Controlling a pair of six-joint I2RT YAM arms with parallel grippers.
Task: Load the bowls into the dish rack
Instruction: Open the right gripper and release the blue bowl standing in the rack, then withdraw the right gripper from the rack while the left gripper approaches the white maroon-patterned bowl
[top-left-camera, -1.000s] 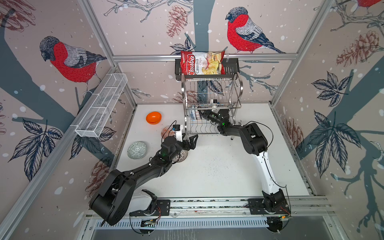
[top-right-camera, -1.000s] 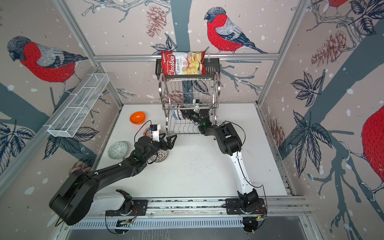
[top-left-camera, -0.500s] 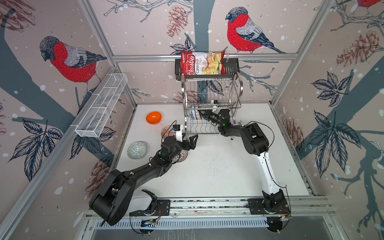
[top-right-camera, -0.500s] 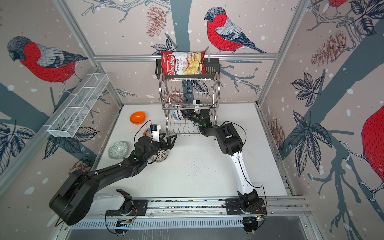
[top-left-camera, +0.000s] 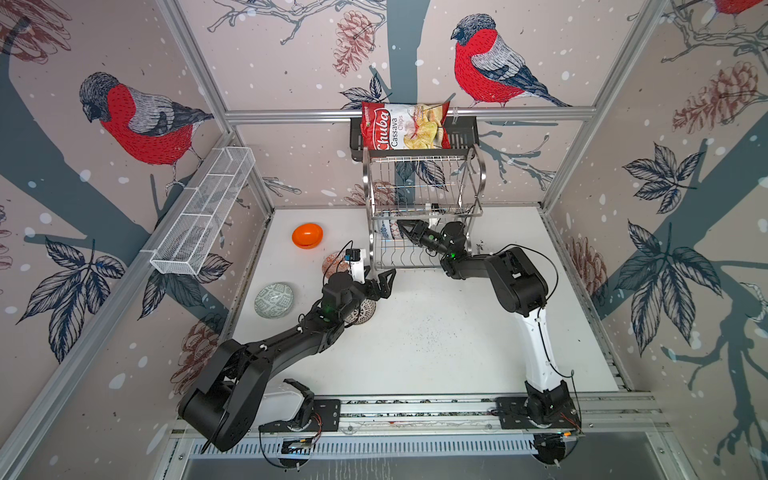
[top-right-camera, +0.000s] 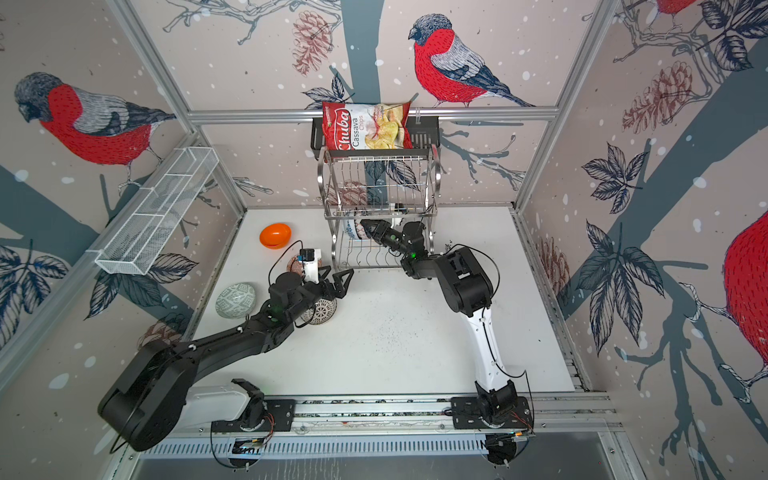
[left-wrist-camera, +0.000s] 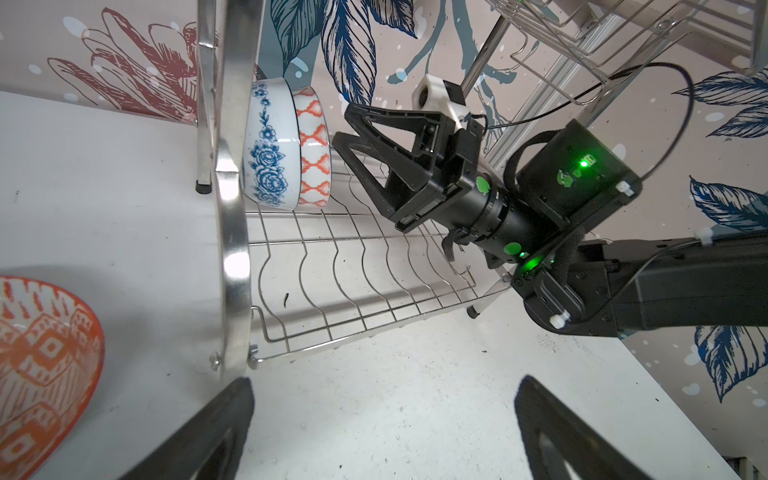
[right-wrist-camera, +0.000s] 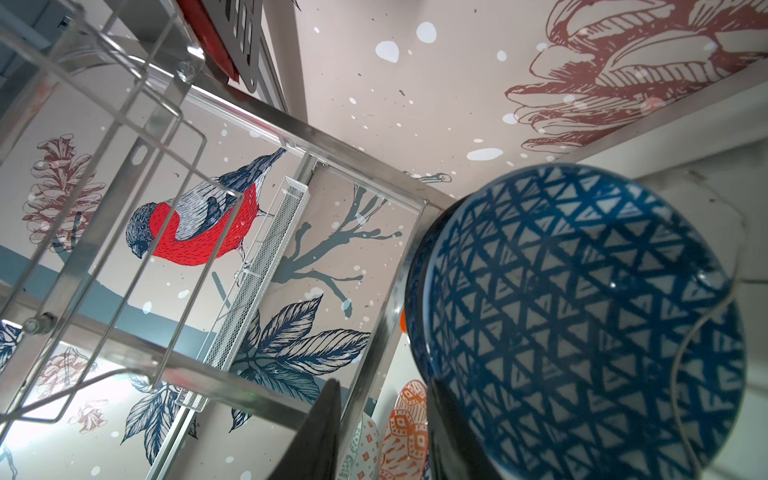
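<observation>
The steel dish rack (top-left-camera: 424, 183) (top-right-camera: 378, 183) stands at the back. In its lower tier a blue-floral bowl (left-wrist-camera: 270, 145) (top-left-camera: 384, 230) and the blue bowl with white triangles (right-wrist-camera: 582, 316), orange-latticed outside (left-wrist-camera: 313, 149), stand on edge. My right gripper (top-left-camera: 405, 228) (top-right-camera: 365, 226) (left-wrist-camera: 343, 124) (right-wrist-camera: 382, 386) reaches into that tier, jaws slightly open, one finger against the triangle bowl's rim. My left gripper (top-left-camera: 388, 283) (top-right-camera: 347, 283) (left-wrist-camera: 384, 386) hangs wide open and empty before the rack. On the table lie the orange bowl (top-left-camera: 307, 235), red-white bowl (left-wrist-camera: 41, 365), grey-green bowl (top-left-camera: 273, 300) and dotted bowl (top-left-camera: 362, 311), partly under my left arm.
A chips bag (top-left-camera: 403, 124) sits on a black shelf above the rack. A long white mesh basket (top-left-camera: 203, 216) hangs on the left wall. The rack's upper tier (right-wrist-camera: 124, 166) lies just over my right gripper. The rack's end frame (left-wrist-camera: 232, 249) stands close to my left gripper.
My right gripper's jaws have parted a little at the triangle bowl in the rack. The left arm and the bowls on the table have not moved.
</observation>
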